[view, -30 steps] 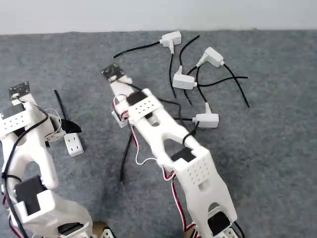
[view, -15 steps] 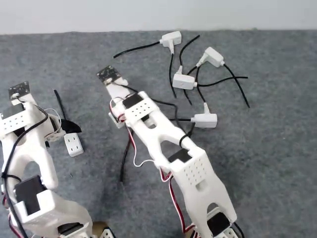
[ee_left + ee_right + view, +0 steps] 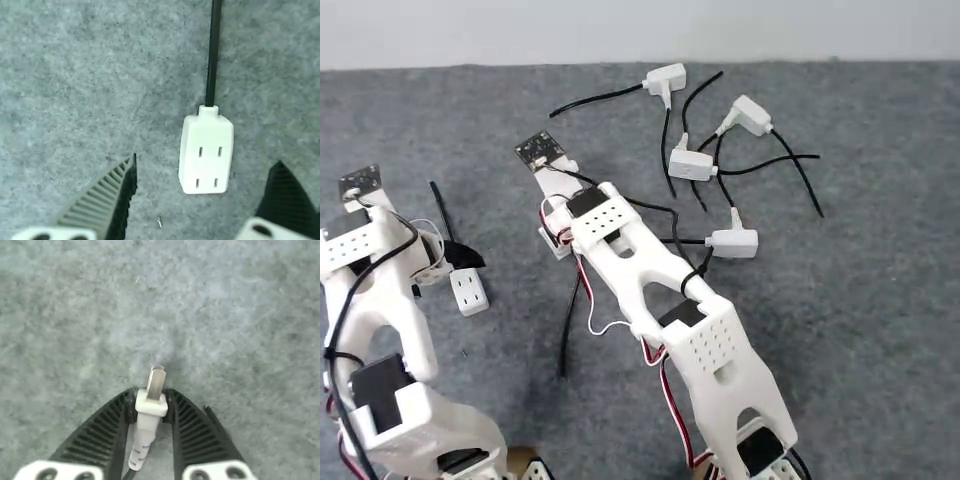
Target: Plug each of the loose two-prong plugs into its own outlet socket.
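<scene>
Two white arms work side by side on a grey carpeted table (image 3: 880, 330). The left arm (image 3: 375, 300) stands at the near left and the right arm (image 3: 660, 290) stretches from near centre toward the far left.

Five white blocks with black cords lie on the carpet. Four corded blocks (image 3: 691, 164) are scattered at the far right, well apart from the fifth, a lone socket block (image 3: 206, 145) at the left. That socket block lies flat with two pairs of slots facing up. Its long axis runs roughly near to far, and its cord leaves the far end.

The left gripper (image 3: 204, 167) hangs over it, fingers spread wide to either side and not touching it.

The right gripper (image 3: 151, 396) is clamped on the one loose plug (image 3: 149, 407), which is white and narrow. The plug's long axis lies along the fingers and a flat metal blade (image 3: 156, 377) juts past the fingertips toward the carpet. Its black cord (image 3: 570, 330) trails back toward the near side.
</scene>
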`<action>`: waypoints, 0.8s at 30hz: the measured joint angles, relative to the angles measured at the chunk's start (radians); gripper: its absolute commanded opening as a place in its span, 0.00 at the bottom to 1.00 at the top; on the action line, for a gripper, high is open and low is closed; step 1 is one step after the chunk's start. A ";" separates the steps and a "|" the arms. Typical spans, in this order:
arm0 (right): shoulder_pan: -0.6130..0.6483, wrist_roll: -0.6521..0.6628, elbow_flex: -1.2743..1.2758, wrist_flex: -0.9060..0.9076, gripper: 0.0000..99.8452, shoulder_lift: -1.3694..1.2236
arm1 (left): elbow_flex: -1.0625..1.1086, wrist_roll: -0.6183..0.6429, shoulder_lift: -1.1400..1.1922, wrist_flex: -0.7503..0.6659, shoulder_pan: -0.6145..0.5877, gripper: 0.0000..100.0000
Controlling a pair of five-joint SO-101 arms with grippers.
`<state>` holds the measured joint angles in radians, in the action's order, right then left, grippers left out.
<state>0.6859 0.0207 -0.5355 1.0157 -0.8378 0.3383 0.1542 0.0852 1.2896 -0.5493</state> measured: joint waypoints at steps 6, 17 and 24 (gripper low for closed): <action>0.003 0.026 -0.049 0.074 0.01 -0.014 | 0.000 0.000 0.000 0.000 0.000 0.39; 0.011 0.150 -0.135 0.387 0.01 0.272 | -0.101 0.000 -0.132 0.149 0.011 0.39; 0.078 0.304 -0.140 0.621 0.01 0.551 | -0.161 -0.003 -0.459 0.186 0.150 0.39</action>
<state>0.7641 0.3245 -0.6751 1.6372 -0.2869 0.1772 0.1511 -0.3736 1.4753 -0.3989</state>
